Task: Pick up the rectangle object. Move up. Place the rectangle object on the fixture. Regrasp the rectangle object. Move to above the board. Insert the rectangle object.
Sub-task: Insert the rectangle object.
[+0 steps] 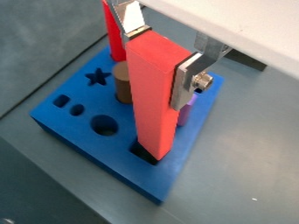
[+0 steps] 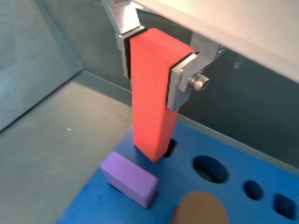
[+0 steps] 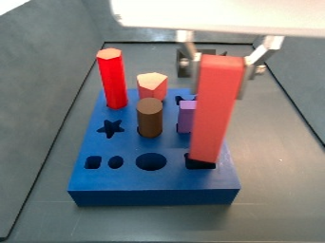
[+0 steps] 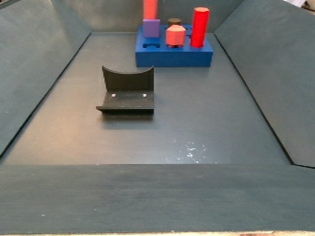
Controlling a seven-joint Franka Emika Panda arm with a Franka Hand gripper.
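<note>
The gripper (image 1: 162,54) pinches the rectangle object (image 1: 155,101) near its top, upright over the board (image 1: 70,131), foot at the square hole. It looks stiff, light and smooth-sided; that high flat-sided grip suits it.

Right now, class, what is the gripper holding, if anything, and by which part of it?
The gripper holds the rectangle object by its upper end, one finger on each flat side. The block stands upright, its lower end just above a hole at the corner of the board.
</note>
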